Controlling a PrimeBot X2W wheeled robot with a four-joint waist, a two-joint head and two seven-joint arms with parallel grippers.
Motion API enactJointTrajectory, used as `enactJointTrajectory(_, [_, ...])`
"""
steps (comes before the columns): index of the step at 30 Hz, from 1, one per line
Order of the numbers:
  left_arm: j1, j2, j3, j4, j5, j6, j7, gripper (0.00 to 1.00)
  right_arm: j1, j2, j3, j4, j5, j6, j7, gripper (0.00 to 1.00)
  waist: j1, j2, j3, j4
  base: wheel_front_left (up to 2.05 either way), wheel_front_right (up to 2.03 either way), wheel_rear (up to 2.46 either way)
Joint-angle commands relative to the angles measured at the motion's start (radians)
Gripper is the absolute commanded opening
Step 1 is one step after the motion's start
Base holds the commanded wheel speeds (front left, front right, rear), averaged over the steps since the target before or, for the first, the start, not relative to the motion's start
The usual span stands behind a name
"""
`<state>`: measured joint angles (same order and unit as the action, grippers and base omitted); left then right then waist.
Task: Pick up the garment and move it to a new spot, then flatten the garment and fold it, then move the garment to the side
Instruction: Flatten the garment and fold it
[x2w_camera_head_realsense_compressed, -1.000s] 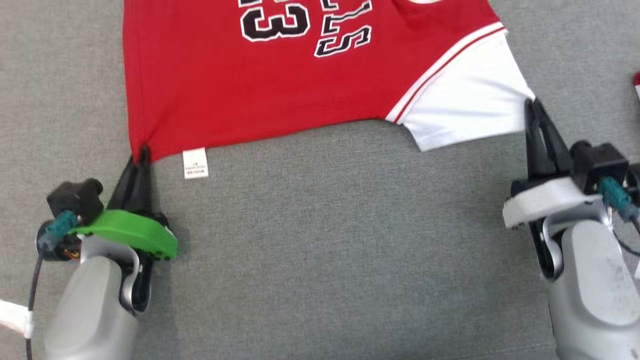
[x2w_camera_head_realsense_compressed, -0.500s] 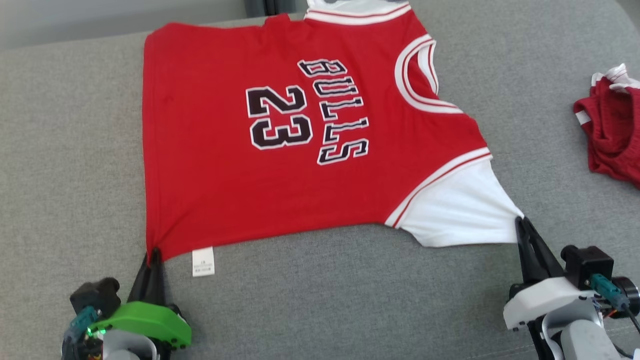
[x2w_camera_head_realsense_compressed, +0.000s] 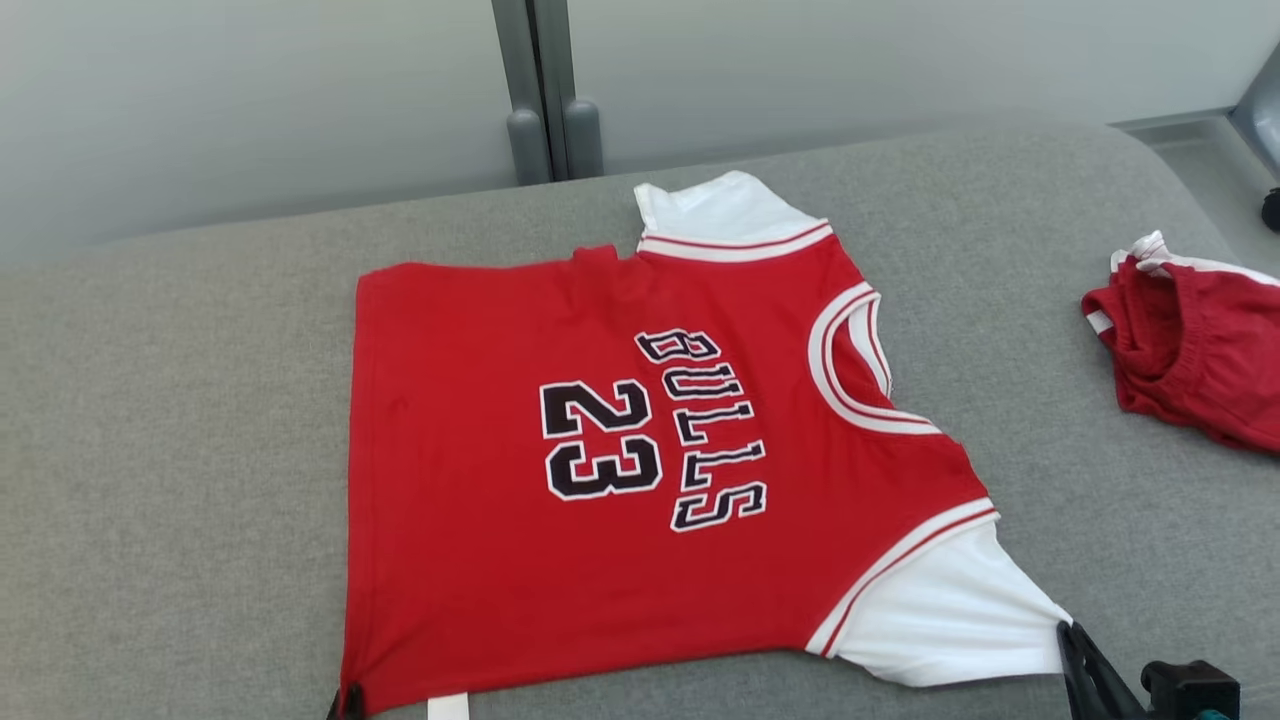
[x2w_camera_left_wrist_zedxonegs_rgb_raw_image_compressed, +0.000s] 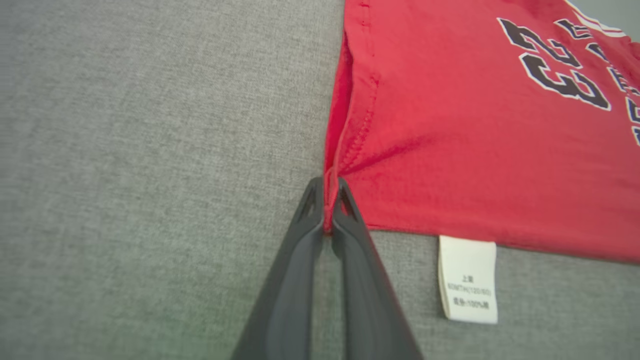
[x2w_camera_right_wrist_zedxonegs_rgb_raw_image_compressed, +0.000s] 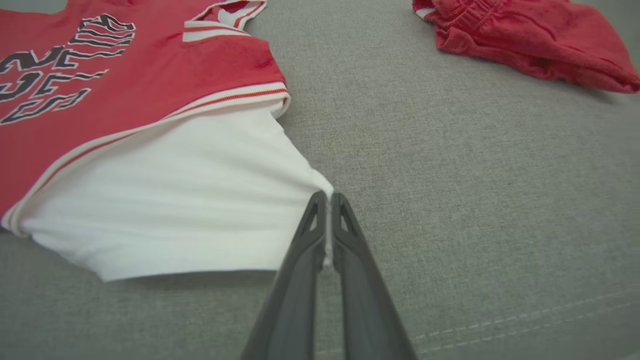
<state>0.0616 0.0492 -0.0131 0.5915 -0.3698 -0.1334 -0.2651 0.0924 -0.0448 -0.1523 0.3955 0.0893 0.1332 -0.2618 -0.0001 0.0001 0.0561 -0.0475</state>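
The garment is a red jersey with white sleeves and black "BULLS 23" lettering, lying spread flat on a grey cushioned surface. My left gripper is shut on the red hem corner of the garment, beside its white care label; its fingertips peek in at the bottom of the head view. My right gripper is shut on the tip of the white sleeve, and in the head view the right gripper sits at the sleeve's point.
A second red garment lies bunched at the right of the surface, apart from the jersey; the right wrist view has this bunched red garment at its top right. A pale wall with a grey vertical post stands behind the surface.
The head camera has tilted up, so the jersey sits lower in the picture and the wall shows. Both grippers keep their holds on the hem corner and the sleeve tip.
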Motion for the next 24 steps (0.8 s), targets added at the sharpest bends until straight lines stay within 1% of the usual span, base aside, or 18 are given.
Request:
enactJointTrajectory(1, [0.026, 0.01, 0.006, -0.003, 0.004, 0.005, 0.002, 0.0, 0.02, -0.011, -0.016, -0.001, 0.01, -0.005, -0.004, 0.0, 0.0001, -0.0001, -0.045, 0.003, 0.0, 0.0, 0.0])
enactJointTrajectory(5, [0.039, 0.007, -0.022, -0.046, 0.005, 0.005, 0.002, 0.0, 0.03, -0.011, -0.023, -0.008, 0.014, -0.005, -0.004, 0.0, 0.0001, -0.0001, -0.052, 0.006, 0.0, 0.0, 0.0])
enactJointTrajectory(7, [0.041, 0.006, -0.048, -0.074, -0.019, 0.005, 0.002, 0.0, 0.018, -0.011, -0.025, -0.025, 0.027, -0.005, -0.004, 0.0, 0.0001, -0.0001, -0.051, 0.01, 0.0, 0.0, 0.0])
enactJointTrajectory(11, [0.005, 0.006, -0.094, -0.126, -0.039, 0.004, 0.002, 0.0, -0.02, -0.01, -0.017, -0.06, 0.045, -0.004, -0.004, 0.0, 0.0001, -0.0001, -0.035, 0.019, 0.0, 0.0, 0.0])
enactJointTrajectory(17, [-0.076, 0.006, -0.133, -0.158, -0.048, 0.004, 0.002, 0.0, -0.133, -0.009, 0.004, -0.096, 0.064, -0.004, -0.004, 0.0, 0.0001, -0.0001, 0.02, 0.03, 0.0, 0.0, 0.0])
enactJointTrajectory(24, [-0.189, 0.006, -0.141, -0.15, -0.051, 0.004, 0.002, 0.0, -0.288, -0.009, 0.023, -0.082, 0.034, -0.004, -0.004, 0.0, 0.0001, -0.0001, 0.094, 0.043, 0.0, 0.0, 0.0])
